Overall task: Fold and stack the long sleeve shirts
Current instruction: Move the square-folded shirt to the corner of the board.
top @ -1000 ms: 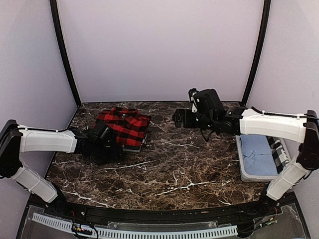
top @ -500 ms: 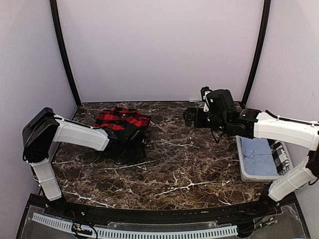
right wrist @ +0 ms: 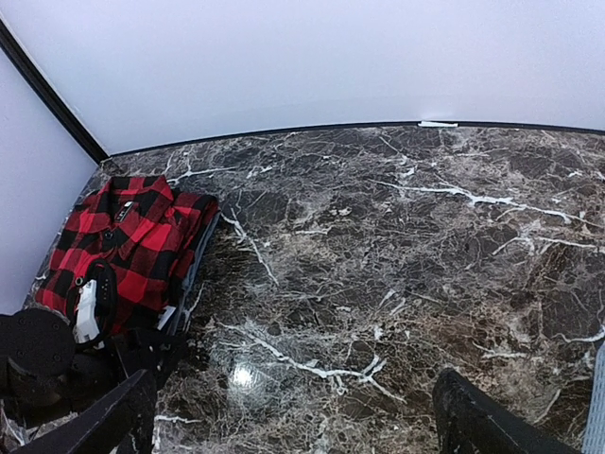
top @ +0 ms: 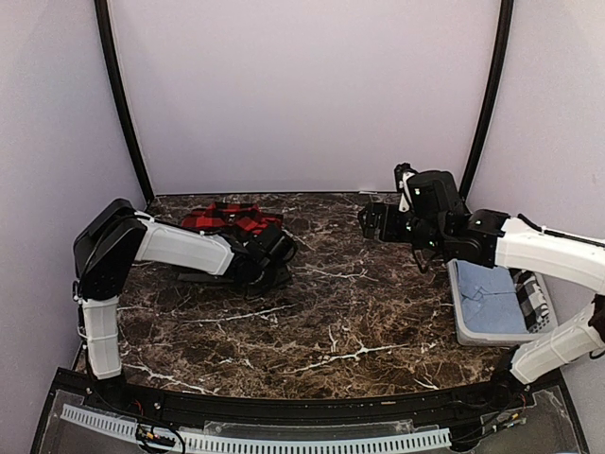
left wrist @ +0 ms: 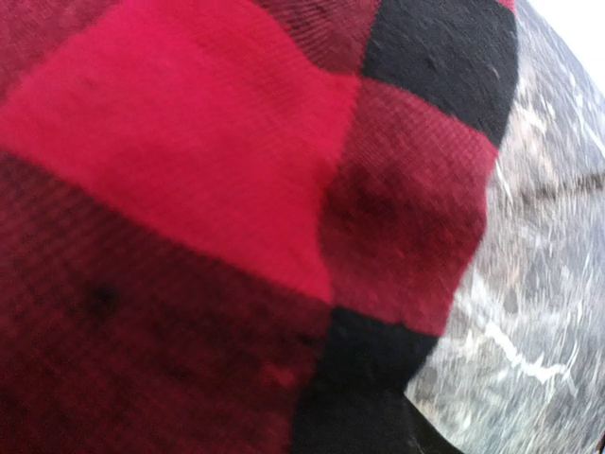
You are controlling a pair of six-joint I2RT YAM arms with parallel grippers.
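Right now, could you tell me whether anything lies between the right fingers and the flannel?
Nothing lies on the table between them: bare marble runs from the right fingers to the flannel. Only the left arm, at the flannel's near edge, crowds that side.

Light fell soft and even, glare marked the table (right wrist: 243, 377) at seven o'clock in the right wrist view, and the left wrist view blurred past the shirt (left wrist: 189, 208) at three o'clock.

red-and-black check flannel (top: 232, 219): folded compact, lying flat, far-left corner of marble table (top: 331, 312). thin grey cloth edge (right wrist: 196, 270) shows under its right side.
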